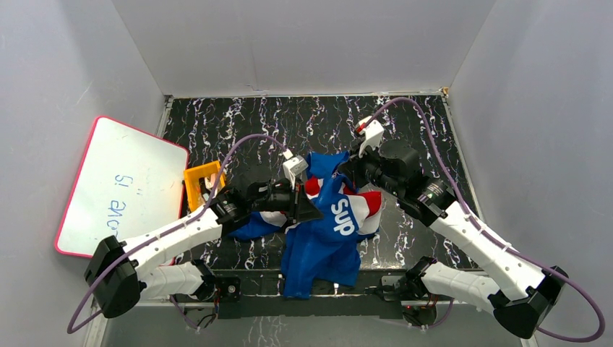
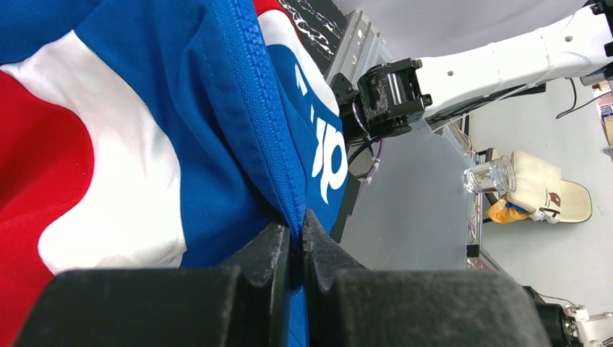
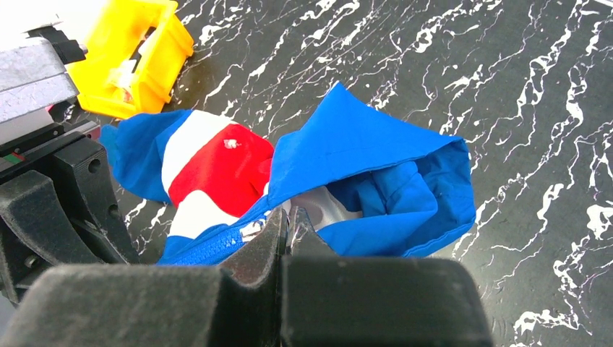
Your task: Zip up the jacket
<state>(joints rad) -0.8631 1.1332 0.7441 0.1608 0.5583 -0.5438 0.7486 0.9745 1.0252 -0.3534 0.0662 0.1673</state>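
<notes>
The blue jacket with red and white stripes and white lettering lies crumpled in the middle of the black marbled table. My left gripper is shut on the jacket's blue zipper edge; the zipper teeth run up from between its fingers. My right gripper is at the jacket's far end by the hood. It is shut at the silver zipper slider, which sits at its fingertips on the closed blue zipper.
A yellow plastic bin stands left of the jacket, also in the right wrist view. A white board with a pink rim leans at the far left. Grey walls enclose the table.
</notes>
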